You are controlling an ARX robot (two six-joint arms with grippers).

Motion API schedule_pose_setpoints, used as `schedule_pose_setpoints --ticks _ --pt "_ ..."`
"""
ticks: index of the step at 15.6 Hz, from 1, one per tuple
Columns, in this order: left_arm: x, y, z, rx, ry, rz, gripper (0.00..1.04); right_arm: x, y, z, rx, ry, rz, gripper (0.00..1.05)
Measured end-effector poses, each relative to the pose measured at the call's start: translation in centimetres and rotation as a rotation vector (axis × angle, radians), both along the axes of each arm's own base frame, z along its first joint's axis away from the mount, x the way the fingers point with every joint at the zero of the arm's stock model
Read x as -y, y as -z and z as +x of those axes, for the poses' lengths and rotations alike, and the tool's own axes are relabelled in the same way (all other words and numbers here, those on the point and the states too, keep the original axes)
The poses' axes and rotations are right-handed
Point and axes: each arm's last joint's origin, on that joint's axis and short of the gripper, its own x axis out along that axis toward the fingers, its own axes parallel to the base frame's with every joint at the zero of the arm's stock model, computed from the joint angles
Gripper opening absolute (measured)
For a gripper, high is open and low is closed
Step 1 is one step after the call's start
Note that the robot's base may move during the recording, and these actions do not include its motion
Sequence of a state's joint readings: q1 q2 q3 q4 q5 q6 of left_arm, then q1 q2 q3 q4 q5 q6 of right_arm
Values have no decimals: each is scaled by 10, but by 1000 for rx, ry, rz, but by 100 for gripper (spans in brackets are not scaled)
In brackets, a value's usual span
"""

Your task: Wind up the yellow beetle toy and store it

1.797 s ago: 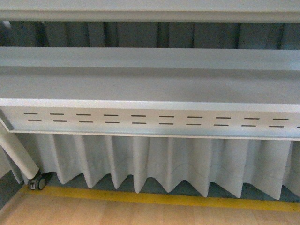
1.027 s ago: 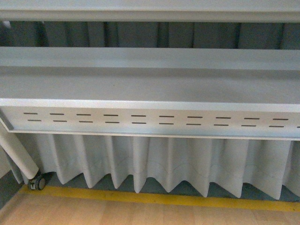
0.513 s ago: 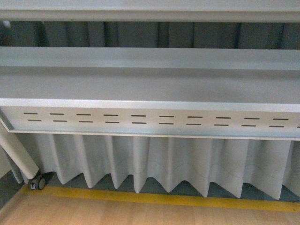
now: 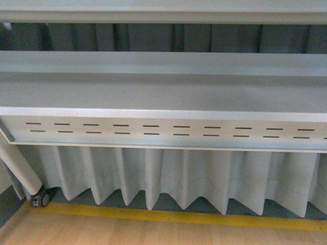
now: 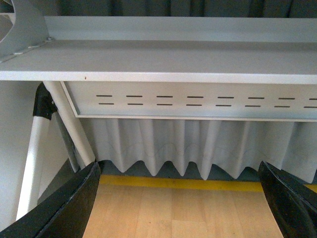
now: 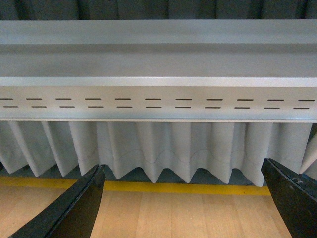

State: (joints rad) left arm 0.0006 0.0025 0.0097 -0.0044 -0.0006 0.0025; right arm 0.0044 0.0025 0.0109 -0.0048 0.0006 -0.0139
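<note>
The yellow beetle toy is out of view in all three views. In the left wrist view my left gripper (image 5: pixel 181 198) is open, its black fingers (image 5: pixel 69 208) wide apart over bare wooden floor, nothing between them. In the right wrist view my right gripper (image 6: pixel 183 198) is open too, with a black finger (image 6: pixel 74 210) at each lower corner and only floor between. Neither gripper shows in the front view.
A grey table (image 4: pixel 163 92) with a slotted front panel (image 4: pixel 163 131) fills the views. A pleated grey curtain (image 4: pixel 168 178) hangs below it. A yellow line (image 4: pixel 168 217) crosses the wooden floor (image 4: pixel 153 234). A white table leg (image 4: pixel 18 168) ends in a castor (image 4: pixel 40 198).
</note>
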Motion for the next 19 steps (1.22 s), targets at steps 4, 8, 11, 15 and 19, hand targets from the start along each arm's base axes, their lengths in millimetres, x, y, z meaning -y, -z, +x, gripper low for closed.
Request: schedule_pose_setpoints --ticks 4,8,11,15,19 --pt "0 0 0 -1 0 0 98 0 0 0 -2 0 0 98" --pt "0 0 0 0 1 0 98 0 0 0 -1 -1 0 98" --pt "0 0 0 1 0 0 98 0 0 0 0 0 0 98" --pt "0 0 0 0 0 0 98 0 0 0 1 0 0 98" --pt "0 0 0 1 0 0 98 0 0 0 0 -1 0 98"
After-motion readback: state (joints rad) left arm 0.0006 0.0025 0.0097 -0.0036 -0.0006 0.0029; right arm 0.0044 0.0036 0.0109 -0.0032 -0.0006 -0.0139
